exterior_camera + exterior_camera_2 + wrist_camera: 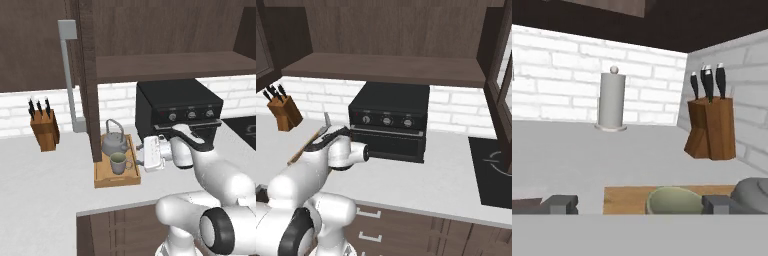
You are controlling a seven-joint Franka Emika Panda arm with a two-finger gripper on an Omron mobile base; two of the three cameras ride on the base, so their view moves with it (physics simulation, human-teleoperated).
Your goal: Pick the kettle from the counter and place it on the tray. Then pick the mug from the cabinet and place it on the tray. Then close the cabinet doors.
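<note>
With kettle point(114, 142) and mug point(118, 162) on the tray point(117, 178), the released gripper point(138, 156) (fingers apart, empty) has the open cabinet door point(89, 80) at its ten o'clock.

A pale grey tabletop point(40, 190) carries a wooden tray point(117, 177), a knife block point(45, 130), a black oven point(177, 107) and, in the hand view, apparently a paper-towel roll point(611, 101).
</note>
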